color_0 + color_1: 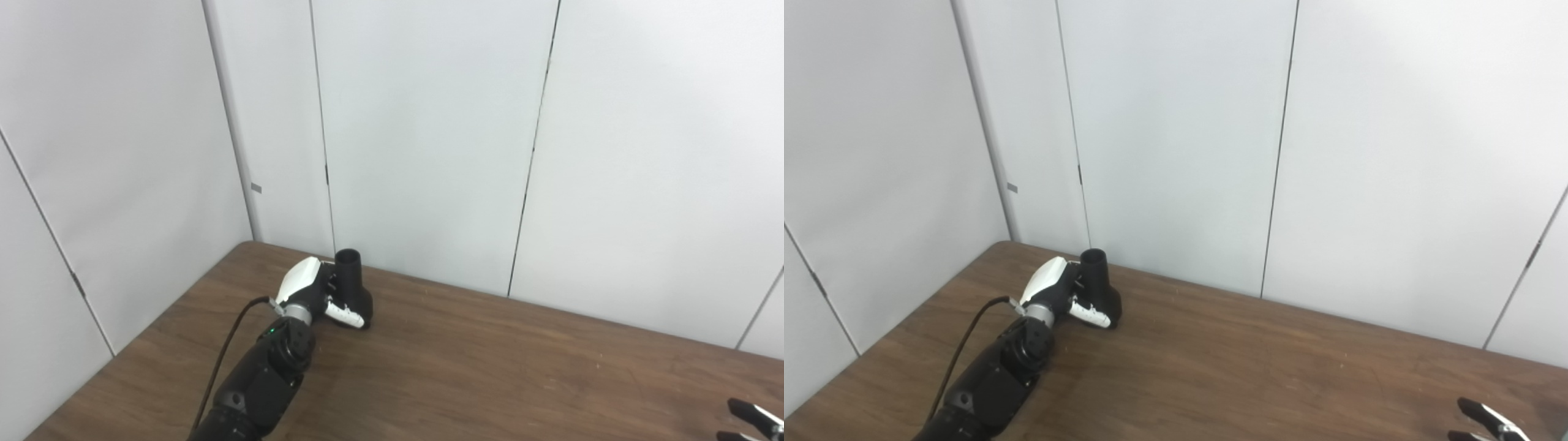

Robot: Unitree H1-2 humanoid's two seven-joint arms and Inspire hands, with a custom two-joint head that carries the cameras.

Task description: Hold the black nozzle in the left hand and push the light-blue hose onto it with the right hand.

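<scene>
The black nozzle (354, 286) stands upright on the brown table (490, 367) near its far left corner, its round opening facing up. My left hand (315, 293) is closed around the nozzle's lower part, thumb across the front; it also shows in the right eye view (1062, 295) with the nozzle (1097, 282). Only the fingertips of my right hand (752, 421) show at the bottom right corner, spread apart and holding nothing. No light-blue hose is in view.
White wall panels (429, 135) rise right behind the table's far edge and along its left side. A black cable (226, 352) runs along my left forearm.
</scene>
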